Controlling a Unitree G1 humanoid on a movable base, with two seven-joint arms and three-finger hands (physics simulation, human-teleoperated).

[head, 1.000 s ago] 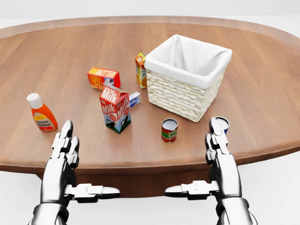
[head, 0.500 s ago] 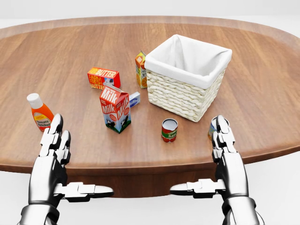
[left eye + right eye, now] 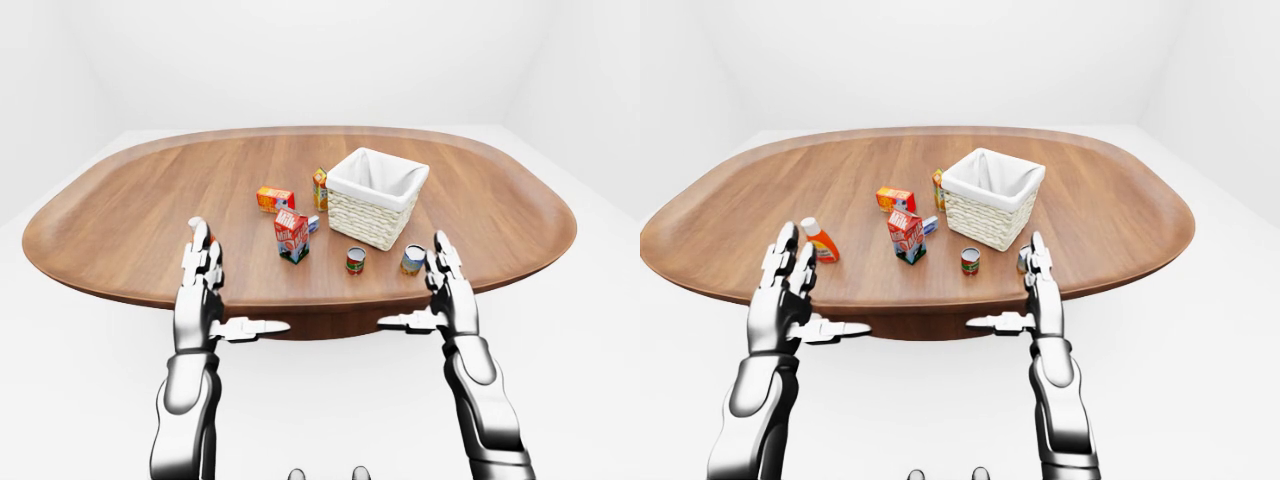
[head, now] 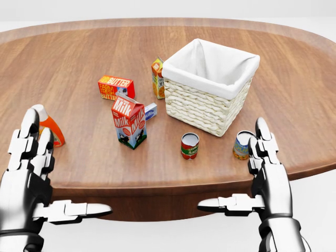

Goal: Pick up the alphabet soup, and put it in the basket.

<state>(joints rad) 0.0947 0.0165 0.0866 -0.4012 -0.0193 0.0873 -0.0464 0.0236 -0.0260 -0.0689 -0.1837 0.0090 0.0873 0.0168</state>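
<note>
Both robot hands, left [image 4: 29, 157] and right [image 4: 268, 163], were held open at the tabletop [image 4: 79, 68] edge; the soup [image 4: 242, 145] stood beside the right, near the basket [image 4: 207, 86].

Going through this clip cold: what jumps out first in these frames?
Two chrome hands, the left hand and right hand, are raised open at the bottom of the head view, at the table's near edge. Beyond them a white-lined wicker basket stands right of centre. Below it stand two small cans, a red can and a blue-and-yellow can right beside the right hand's fingers; a milk carton stands to the left.
</note>
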